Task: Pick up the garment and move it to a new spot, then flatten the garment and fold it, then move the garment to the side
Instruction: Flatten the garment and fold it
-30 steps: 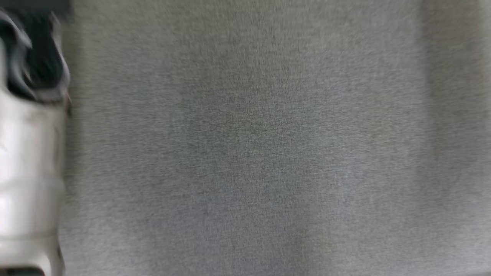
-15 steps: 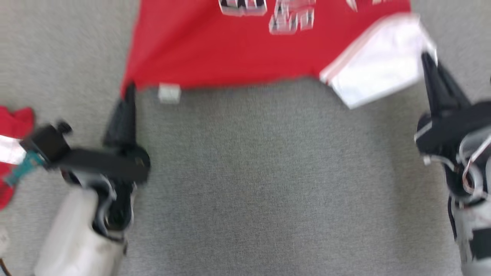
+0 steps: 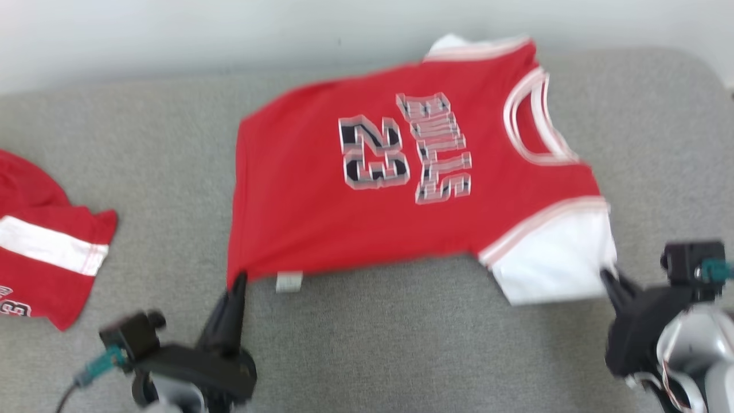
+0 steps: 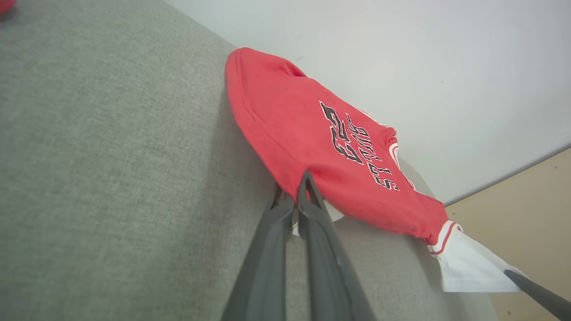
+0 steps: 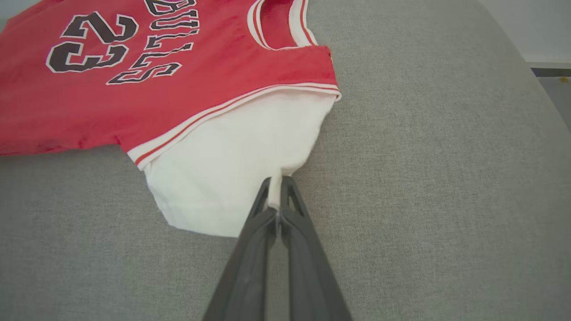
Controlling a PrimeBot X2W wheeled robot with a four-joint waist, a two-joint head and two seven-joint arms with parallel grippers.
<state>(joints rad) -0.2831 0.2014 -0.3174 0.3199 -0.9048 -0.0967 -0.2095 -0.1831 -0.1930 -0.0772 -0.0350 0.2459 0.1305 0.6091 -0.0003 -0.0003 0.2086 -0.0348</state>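
There are two red garments: one jersey [image 3: 298, 189] in the middle and one other red garment [image 3: 34, 189] at the left. There are two dark hands, the left hand [image 3: 238, 280] and the right hand [image 3: 608, 279], and one small white label [image 3: 288, 282].

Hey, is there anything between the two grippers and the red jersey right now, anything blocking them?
Nothing visible. Both grippers are on the red jersey: the left gripper is shut on its hem corner, the right gripper on the white sleeve. Another red garment lies apart on the robot's left.
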